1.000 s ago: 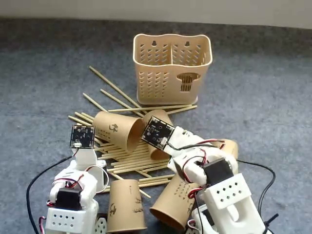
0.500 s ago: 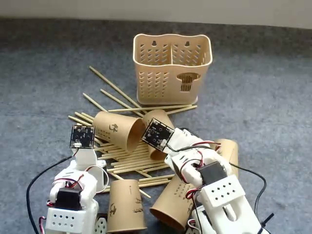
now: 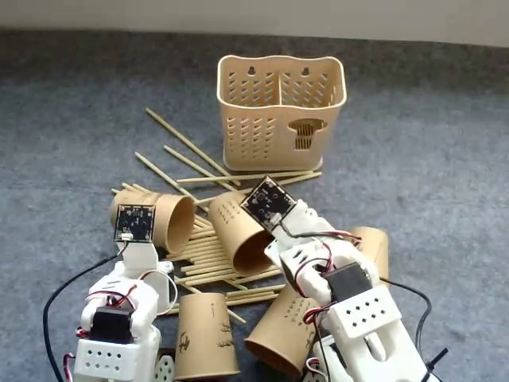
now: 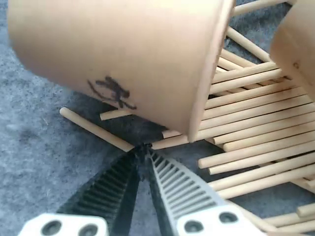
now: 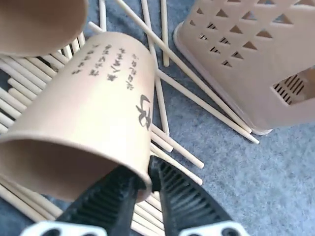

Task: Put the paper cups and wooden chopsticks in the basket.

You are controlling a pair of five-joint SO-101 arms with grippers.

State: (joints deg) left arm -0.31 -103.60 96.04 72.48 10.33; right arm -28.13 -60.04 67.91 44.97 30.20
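The right tool (image 5: 149, 179) is clamped on the rim of a paper cup (image 5: 93, 118), one finger inside the mouth and one outside, with the cup wall pinched between them. The cup lies tilted on its side, its mouth towards the arm and its base pointing roughly at the basket (image 3: 280, 111). I cannot tell whether it is clear of the chopsticks (image 3: 223, 267) spread beneath it or resting on them.

In the last second this arm has swung forward and towards the basket, taking the cup with it and turning it round. In doing so it seems to have knocked the second cup (image 3: 155, 219), which has rolled away to the left. It now lies on its side just ahead of the left tool (image 4: 142, 157). To my eye that means the first cup is caught and ready to be carried, and the rolled one has landed handily for the other arm.

The left tool has its fingers together, tips meeting on nothing, low over the grey worktop (image 3: 429, 159) beside a stray stick; that arm has not shifted.

The basket stands upright beyond the heap, well apart from both tools. More cups lie on their sides near the arm bases, so nearly all of the job remains.
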